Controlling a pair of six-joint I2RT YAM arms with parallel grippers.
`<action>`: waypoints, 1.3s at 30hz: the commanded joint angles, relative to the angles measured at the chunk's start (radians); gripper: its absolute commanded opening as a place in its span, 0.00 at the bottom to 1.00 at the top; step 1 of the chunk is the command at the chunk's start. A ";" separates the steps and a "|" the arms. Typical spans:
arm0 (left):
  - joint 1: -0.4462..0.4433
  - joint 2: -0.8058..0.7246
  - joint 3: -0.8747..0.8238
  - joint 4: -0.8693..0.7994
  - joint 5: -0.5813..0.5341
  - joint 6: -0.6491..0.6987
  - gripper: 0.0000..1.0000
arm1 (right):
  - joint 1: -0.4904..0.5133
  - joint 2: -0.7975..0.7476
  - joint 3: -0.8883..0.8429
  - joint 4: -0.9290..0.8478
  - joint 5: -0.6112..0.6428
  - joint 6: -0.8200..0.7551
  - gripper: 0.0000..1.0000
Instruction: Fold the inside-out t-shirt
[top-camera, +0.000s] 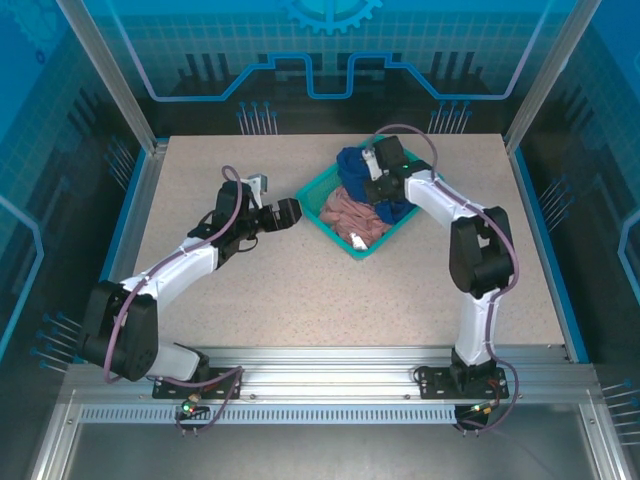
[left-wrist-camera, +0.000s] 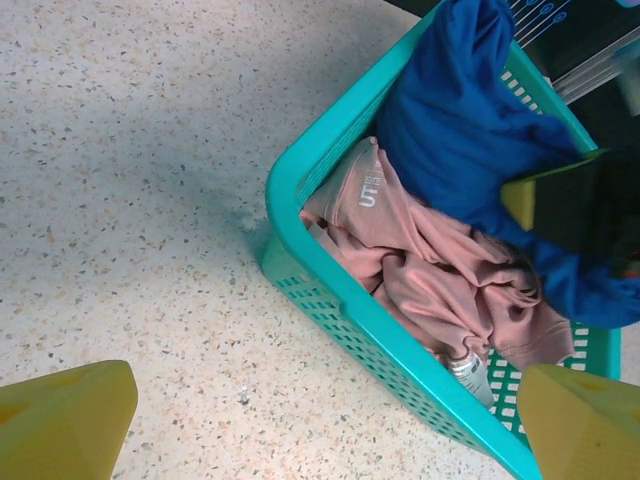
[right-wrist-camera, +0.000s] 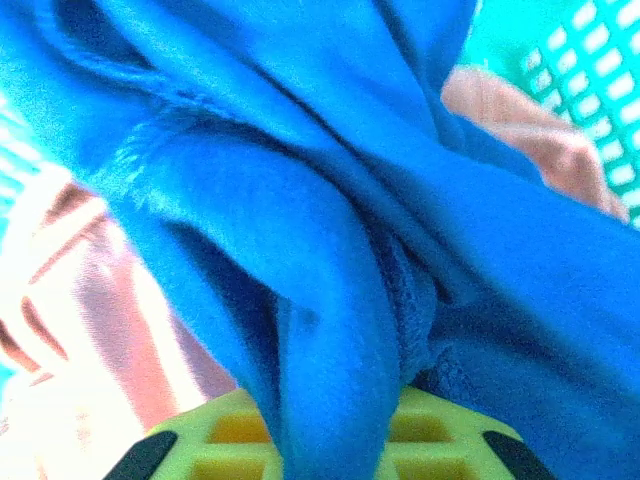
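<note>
Here, the start: the inside-out t-shirt (left-wrist-camera: 450, 120) lies bunched in the teal basket (left-wrist-camera: 283, 185), unfolded.
My right gripper (top-camera: 378, 175) is clamped on a blue fold; my left gripper (top-camera: 290, 213) hangs wide open, empty, beside the basket's rim. Lifting out, spreading, folding all remain. The pink garment (left-wrist-camera: 440, 280) crowds it; bare table (top-camera: 300, 300) toward me offers room.
</note>
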 joint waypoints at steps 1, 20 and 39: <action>0.001 -0.015 -0.002 -0.029 -0.039 0.030 0.99 | -0.051 -0.154 -0.035 0.047 -0.190 0.052 0.05; 0.336 -0.492 -0.113 -0.263 -0.340 -0.176 0.99 | 0.530 -0.348 -0.298 0.402 -0.358 0.064 0.03; 0.097 -0.333 -0.118 -0.238 -0.218 -0.138 0.99 | 0.171 -0.484 -0.513 0.009 0.303 0.653 0.92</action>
